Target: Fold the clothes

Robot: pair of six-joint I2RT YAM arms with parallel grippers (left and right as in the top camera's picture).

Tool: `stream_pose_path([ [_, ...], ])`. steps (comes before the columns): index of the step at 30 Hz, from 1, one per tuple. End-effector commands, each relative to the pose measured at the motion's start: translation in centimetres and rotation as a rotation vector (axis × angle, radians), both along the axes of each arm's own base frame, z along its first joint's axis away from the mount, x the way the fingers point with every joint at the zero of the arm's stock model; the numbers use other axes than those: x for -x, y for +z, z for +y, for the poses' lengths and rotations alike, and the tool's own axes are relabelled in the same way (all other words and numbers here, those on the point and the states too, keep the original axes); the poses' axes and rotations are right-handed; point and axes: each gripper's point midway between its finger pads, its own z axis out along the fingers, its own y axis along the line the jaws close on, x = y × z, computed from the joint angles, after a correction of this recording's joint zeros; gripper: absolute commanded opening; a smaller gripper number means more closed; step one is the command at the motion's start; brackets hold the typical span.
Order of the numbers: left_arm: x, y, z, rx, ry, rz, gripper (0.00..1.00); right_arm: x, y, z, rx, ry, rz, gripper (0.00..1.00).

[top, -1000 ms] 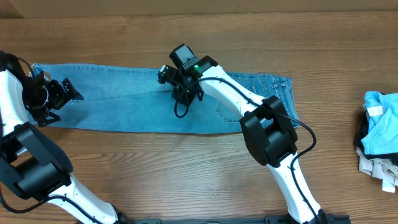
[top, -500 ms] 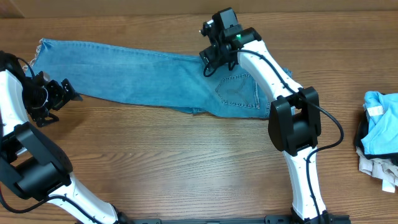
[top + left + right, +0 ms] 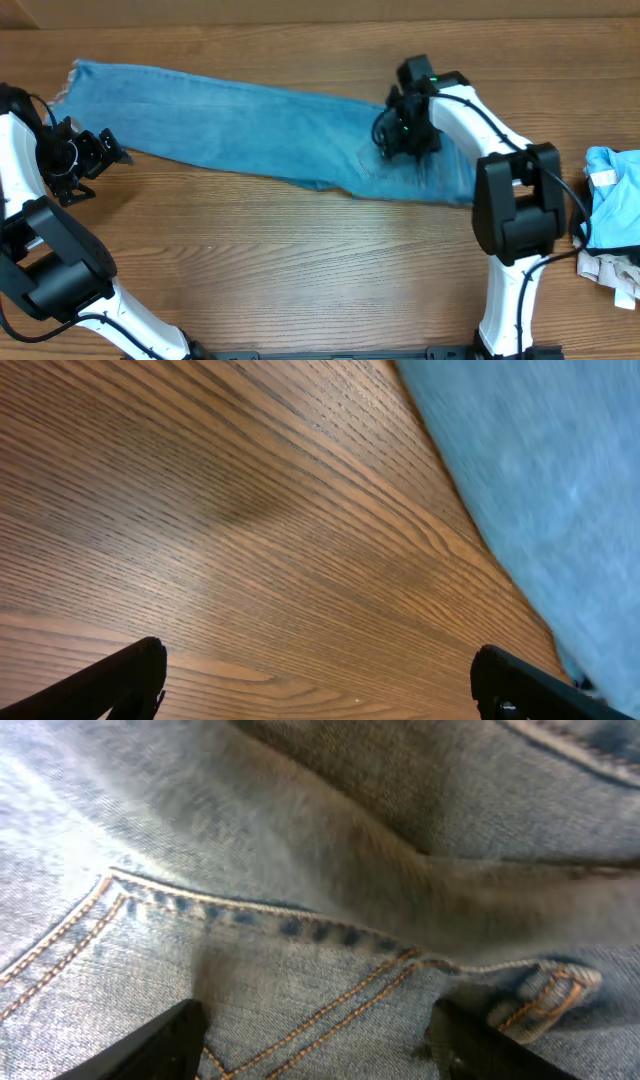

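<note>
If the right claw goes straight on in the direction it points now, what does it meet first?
The right claw would meet the jeans first, at the stitched back pocket, which seems very near.

left claw (image 3: pixel 320 678) | spread wide | right claw (image 3: pixel 322 1035) | parted (aimed downward)

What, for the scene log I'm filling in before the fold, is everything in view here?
jeans: one, light blue, laid lengthwise across the table's far half
fabric pile: one, light blue, dark and pale pieces, right edge
table: one, brown wood, under everything
left gripper: one, black, fingers apart over bare wood beside the jeans' left end
right gripper: one, black, fingers apart on the jeans by a stitched pocket
</note>
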Motion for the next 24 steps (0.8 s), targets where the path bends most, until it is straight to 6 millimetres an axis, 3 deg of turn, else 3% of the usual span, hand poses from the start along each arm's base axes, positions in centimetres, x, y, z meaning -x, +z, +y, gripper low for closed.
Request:
stream_pose_path([
  [1, -0.2, 1.3, -0.2, -0.021, 0.005, -0.027, 1.0, 10.8, -7.5, -7.6, 0.198, -0.159, 0.408, 0.77],
  [3, -0.1, 1.2, 0.0, -0.027, 0.006, -0.024, 1.0, 13.8, -8.5, -10.4, 0.269, -0.185, 0.472, 0.78],
  [5, -0.2, 1.3, 0.0, -0.029, 0.006, -0.028, 1.0, 14.5, -8.7, -11.6, 0.316, -0.185, 0.48, 0.79],
  [7, -0.4, 1.3, 0.1, -0.034, 0.006, -0.037, 1.0, 13.5, -8.7, -11.8, 0.318, -0.192, 0.442, 0.79],
  [9, -0.8, 1.3, 0.3, -0.04, 0.005, -0.054, 1.0, 10.3, -6.7, -10.2, 0.238, -0.209, 0.344, 0.8],
  [10, -0.9, 1.3, 0.4, -0.043, 0.005, -0.058, 1.0, 8.3, -5.1, -9.6, 0.209, -0.212, 0.276, 0.8],
  [12, -1.0, 1.3, 0.4, -0.042, 0.005, -0.063, 1.0, 3.2, 0.3, -7.9, 0.152, -0.204, 0.069, 0.82],
  [13, -1.4, 1.4, 0.1, -0.027, -0.01, -0.086, 1.0, -0.7, 5.1, -5.8, 0.084, -0.167, -0.102, 0.84],
  [15, -3.4, 2.4, -1.3, 0.06, -0.063, -0.214, 1.0, -5.0, 12.1, 0.6, -0.126, -0.007, -0.321, 0.88],
  [17, -6.1, 3.6, -2.2, 0.087, -0.139, -0.367, 1.0, -5.5, 15.8, 6.8, -0.309, 0.141, -0.397, 0.89],
  [18, -8.2, 4.1, -2.8, 0.03, -0.249, -0.455, 1.0, -5.3, 16.8, 8.4, -0.311, 0.175, -0.423, 0.89],
  [21, -12.2, 3.5, -4.4, -0.199, -0.405, -0.484, 1.0, -5.0, 19.4, 7.6, -0.18, 0.176, -0.482, 0.95],
  [24, -13.5, 1.5, -4.5, -0.276, -0.227, -0.386, 1.0, -3.4, 23.8, 6.1, -0.169, 0.158, -0.535, 0.96],
])
